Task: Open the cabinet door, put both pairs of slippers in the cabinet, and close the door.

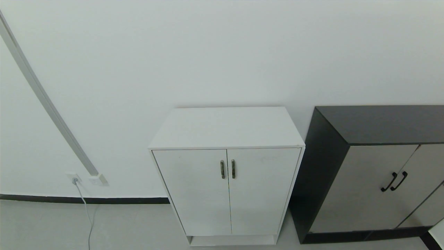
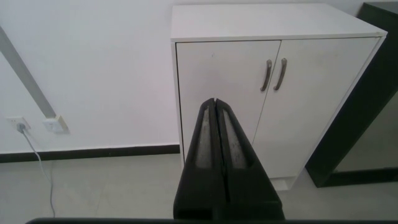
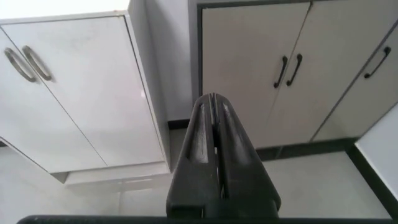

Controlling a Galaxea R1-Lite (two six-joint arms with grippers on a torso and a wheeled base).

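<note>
A white two-door cabinet [image 1: 227, 173] stands against the wall, both doors closed, with two upright metal handles [image 1: 227, 169] side by side at the middle seam. In the left wrist view the same cabinet [image 2: 273, 93] sits ahead of my left gripper [image 2: 215, 102], whose fingers are shut with nothing between them, well short of the doors. My right gripper [image 3: 213, 98] is also shut and holds nothing; it hangs in front of the gap between the white cabinet [image 3: 74, 93] and the dark one.
A dark cabinet [image 1: 374, 166] with grey doors and black handles stands right beside the white one. A wall socket with a plugged cable [image 1: 74, 180] and a slanted cable duct [image 1: 45, 97] are on the wall to the left. Grey floor [image 1: 69, 225] lies open in front.
</note>
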